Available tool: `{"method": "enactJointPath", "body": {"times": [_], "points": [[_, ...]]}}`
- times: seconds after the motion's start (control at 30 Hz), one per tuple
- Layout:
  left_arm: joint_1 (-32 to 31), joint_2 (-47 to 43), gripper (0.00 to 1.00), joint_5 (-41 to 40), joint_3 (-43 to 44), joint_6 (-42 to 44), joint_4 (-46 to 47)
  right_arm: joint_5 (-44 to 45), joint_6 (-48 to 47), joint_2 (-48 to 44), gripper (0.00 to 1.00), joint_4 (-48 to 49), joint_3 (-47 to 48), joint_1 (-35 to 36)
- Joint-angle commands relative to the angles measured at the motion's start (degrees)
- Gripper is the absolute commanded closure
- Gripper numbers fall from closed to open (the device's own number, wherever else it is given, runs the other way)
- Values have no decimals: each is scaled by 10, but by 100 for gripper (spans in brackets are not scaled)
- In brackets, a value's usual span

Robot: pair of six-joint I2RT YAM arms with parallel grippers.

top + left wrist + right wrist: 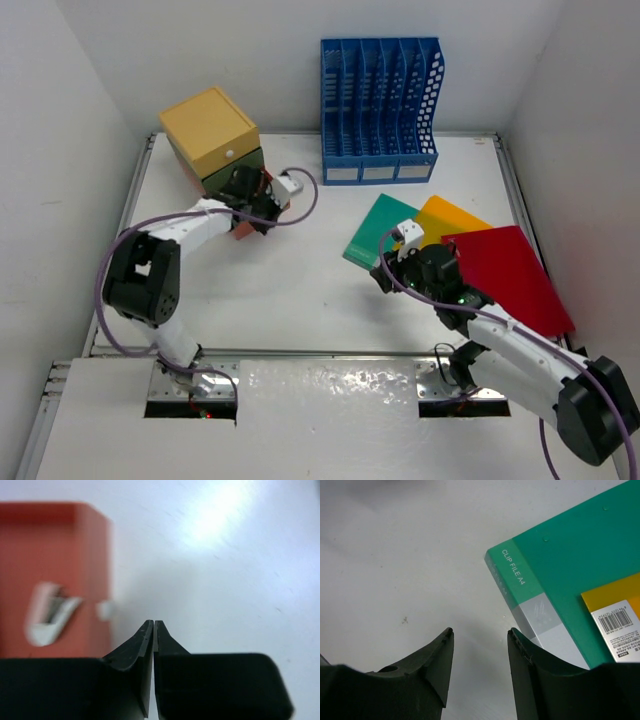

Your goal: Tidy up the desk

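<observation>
The white desk (300,300) carries three flat folders at the right: green (375,232), yellow (452,214) and red (510,275), overlapping. My right gripper (384,272) is open and empty, low over the bare desk just in front of the green folder's near edge. In the right wrist view its jaws (480,632) stand apart beside the green clip file (560,575), with the yellow folder (615,595) on top of it. My left gripper (252,218) is shut and empty by the drawer box. In the left wrist view its tips (153,623) meet just right of the orange drawer front (55,570).
A blue slotted file rack (380,100) stands at the back centre against the wall. The yellow-green-orange drawer box (212,135) stands at the back left. The orange drawer has a white handle (50,612). White walls enclose the desk on three sides.
</observation>
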Motion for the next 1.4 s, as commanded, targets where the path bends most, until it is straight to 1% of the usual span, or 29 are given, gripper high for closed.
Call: {"method": "enactJointPath", "body": {"times": [0.0,0.13,0.23,0.27,0.4,0.47,0.5,0.53,0.63,0.7,0.73,0.77,0.8,1.13,1.27,1.37], "points": [[-16,24,98,-7,-18,4,-7,-13,11,10,54,29,12,1],[-20,42,98,-12,-23,-2,1,-12,15,10,54,37,5,0],[-20,67,96,-60,-22,-8,23,-8,15,9,54,41,-2,0],[-20,75,95,-96,-17,-10,37,-7,15,10,54,44,-2,1],[-18,118,93,-166,0,-12,63,-7,11,13,54,42,2,1],[-16,123,92,-203,2,-18,84,-6,8,12,54,37,5,0],[-16,122,90,-217,1,-19,94,-7,8,12,54,37,4,0],[-15,121,87,-248,0,-22,105,-6,7,10,54,37,3,0],[-9,116,81,-294,-1,-25,158,-6,7,12,54,37,-1,1],[-5,117,78,-302,5,-25,176,-8,6,17,54,39,-1,0],[0,120,75,-309,7,-24,180,-8,6,19,54,40,-2,1],[2,124,74,-312,17,-23,200,-9,5,22,54,43,-2,1],[5,132,73,-314,22,-21,201,-9,4,23,54,43,-2,1],[23,179,71,-394,50,21,259,-3,-10,15,54,30,-1,1],[23,173,69,-398,51,27,265,-2,-10,6,54,24,-3,0],[23,167,67,-393,53,27,259,27,-2,3,54,13,-4,0]]}}
